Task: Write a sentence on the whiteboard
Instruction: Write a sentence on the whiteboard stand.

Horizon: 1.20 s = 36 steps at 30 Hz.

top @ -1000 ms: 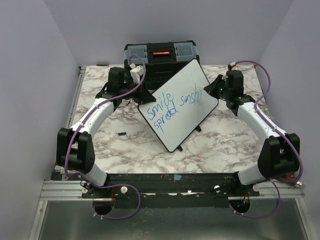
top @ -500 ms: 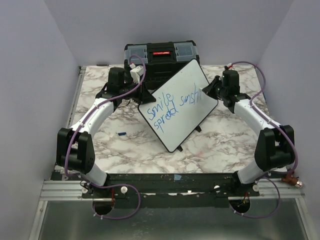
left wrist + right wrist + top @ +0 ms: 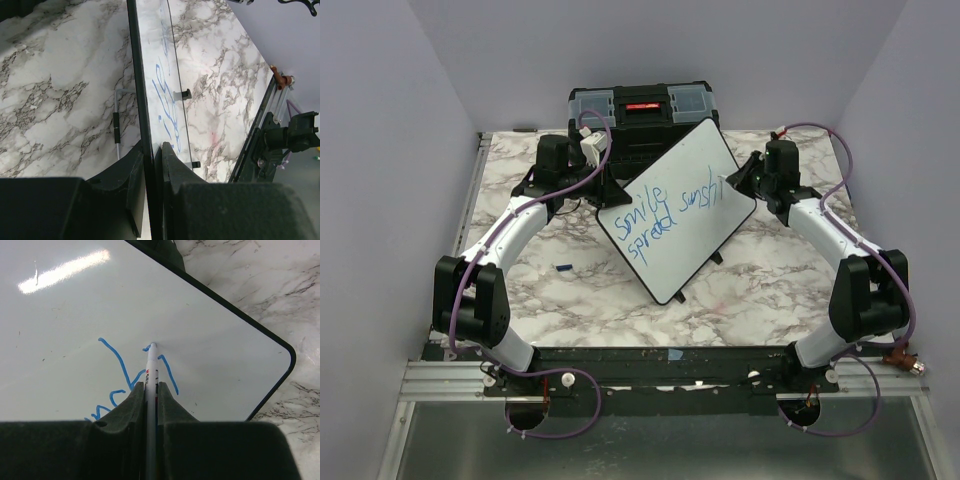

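The whiteboard (image 3: 692, 165) stands tilted in the middle of the marble table, its face toward the camera. The sentence (image 3: 665, 215) runs across it in two slanted blue lines. My left gripper (image 3: 607, 190) is shut on the board's left rim; in the left wrist view the fingers (image 3: 152, 150) pinch the black edge of the whiteboard (image 3: 136, 75). My right gripper (image 3: 735, 180) is shut on a white marker (image 3: 151, 365) whose tip touches the whiteboard (image 3: 75, 315) beside fresh blue strokes (image 3: 117, 362) at the end of the upper line.
A black toolbox (image 3: 640, 110) stands right behind the board at the table's back edge. A small blue cap (image 3: 563, 267) lies on the marble table (image 3: 570, 300) to the left of the board. Purple walls close in on three sides.
The right gripper shifted slightly left and down with the marker, and another short blue stroke now stands at the end of the upper line. Left arm and board have not moved.
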Each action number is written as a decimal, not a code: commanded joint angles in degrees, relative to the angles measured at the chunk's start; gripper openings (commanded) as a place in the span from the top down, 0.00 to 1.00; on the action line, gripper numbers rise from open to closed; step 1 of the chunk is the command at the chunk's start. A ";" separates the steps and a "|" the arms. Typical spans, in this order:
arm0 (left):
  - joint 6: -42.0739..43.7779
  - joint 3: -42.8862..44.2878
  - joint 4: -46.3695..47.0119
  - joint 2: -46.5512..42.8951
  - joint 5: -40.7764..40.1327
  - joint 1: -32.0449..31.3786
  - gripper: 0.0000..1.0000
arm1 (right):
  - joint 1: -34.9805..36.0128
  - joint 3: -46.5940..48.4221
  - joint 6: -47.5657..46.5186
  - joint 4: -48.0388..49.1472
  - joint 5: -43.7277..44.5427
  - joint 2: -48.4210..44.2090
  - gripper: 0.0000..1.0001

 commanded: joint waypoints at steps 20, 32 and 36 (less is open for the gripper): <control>4.92 0.51 4.72 -2.21 -0.36 -0.46 1.00 | -0.46 -4.85 -1.73 -1.20 11.74 -7.36 0.99; 5.01 0.54 4.59 -2.05 -0.56 -0.46 1.00 | -0.91 -3.98 0.05 2.12 4.42 -2.66 0.99; 5.10 0.67 4.45 -1.93 -0.64 -0.46 1.00 | -0.99 -3.11 0.41 2.51 4.38 -1.24 0.99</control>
